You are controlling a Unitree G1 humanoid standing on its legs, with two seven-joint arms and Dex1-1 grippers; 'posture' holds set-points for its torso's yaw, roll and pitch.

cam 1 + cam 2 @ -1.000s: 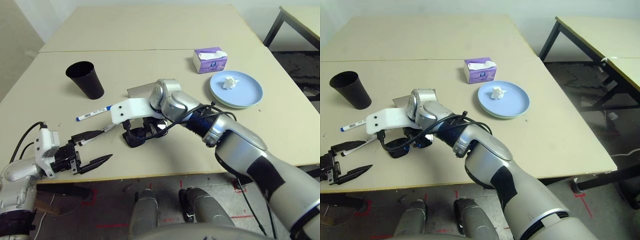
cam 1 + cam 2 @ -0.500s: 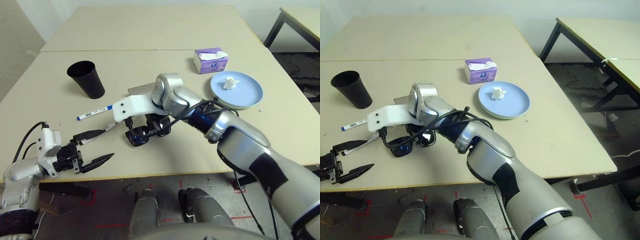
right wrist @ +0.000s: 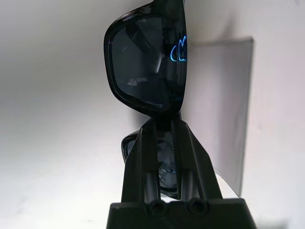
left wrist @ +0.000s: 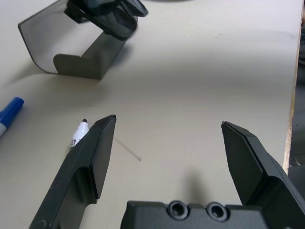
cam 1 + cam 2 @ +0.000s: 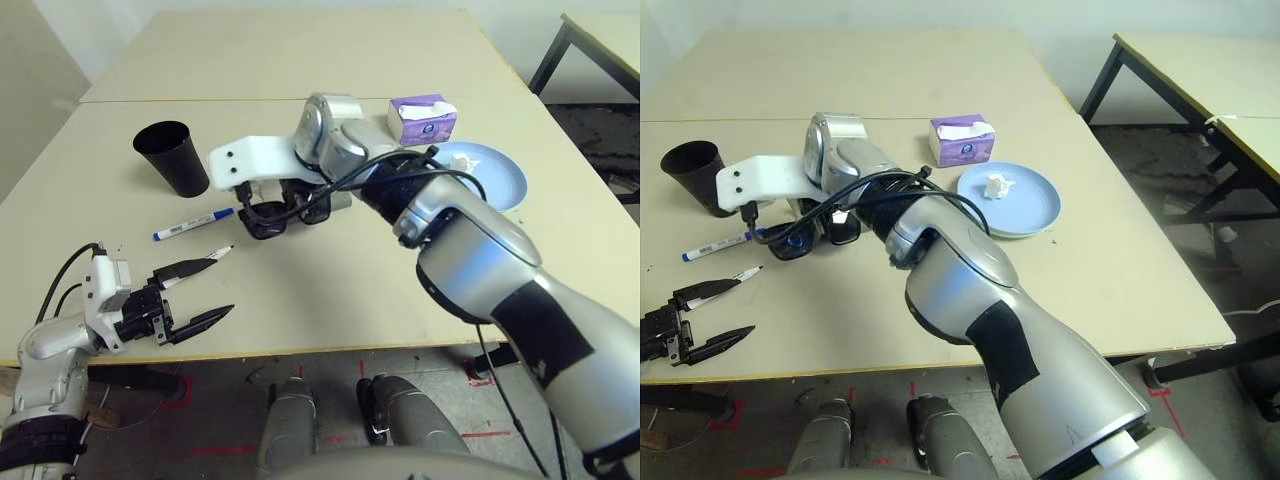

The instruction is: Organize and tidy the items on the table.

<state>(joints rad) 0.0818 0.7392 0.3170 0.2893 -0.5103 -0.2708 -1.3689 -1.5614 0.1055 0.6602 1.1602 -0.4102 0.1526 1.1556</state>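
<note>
The right gripper (image 3: 164,129) is clamped on the black sunglasses (image 5: 275,216), which hang clear above the bench (image 5: 330,290), just over the grey case (image 4: 71,52) near the middle. The left gripper (image 5: 200,295) hovers at the near left edge with its fingers wide apart, holding nothing. Two pens (image 5: 195,225) lie in front of it; the cup (image 5: 172,158) stands further back on the left. A tissue (image 5: 994,186) sits on the plates (image 5: 1025,215) near the right edge.
</note>
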